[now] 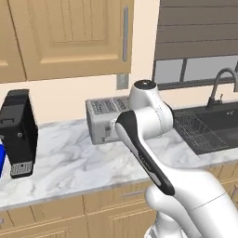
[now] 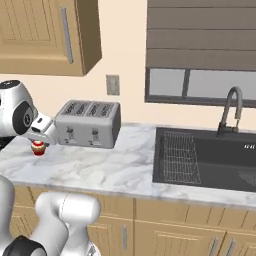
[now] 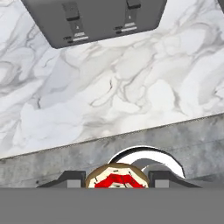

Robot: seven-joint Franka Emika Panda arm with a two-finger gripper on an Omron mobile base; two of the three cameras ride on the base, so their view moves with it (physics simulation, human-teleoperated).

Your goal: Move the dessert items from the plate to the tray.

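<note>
Right at the bottom of your hand view, the red-and-white cupcake (image 3: 117, 176) sits squarely between the two dark fingertips (image 3: 72, 178), one on each side and close against its sides. Your pincer (image 3: 117, 180) stands narrow around it; the tips look to be touching the cupcake, and it appears held, though the lower part of the contact is cut off by the edge of the picture. Just behind the cupcake and slightly to its right you see a curved white shape (image 3: 164, 154), partly hidden by the cupcake and the right fingertip.

Beyond that lies the marble counter (image 3: 131, 78), the floor past its front edge crossing the hand view as a grey band. At the top of that view you look at the front face of the grey toaster (image 3: 94, 19).

From your right base view, the cupcake (image 2: 38, 148) shows at the far left above the counter (image 2: 105, 165), just below the white end of the arm and just left of the toaster (image 2: 89, 123). To the right sits the dark sink (image 2: 210, 157) with its faucet (image 2: 231, 110).

From your left base view, the arm's white links cover the working spot; a black appliance (image 1: 18, 132) stands on the counter at the left, and a sliver of bright blue (image 1: 1, 158) shows at the left edge; you cannot tell what it is.
</note>
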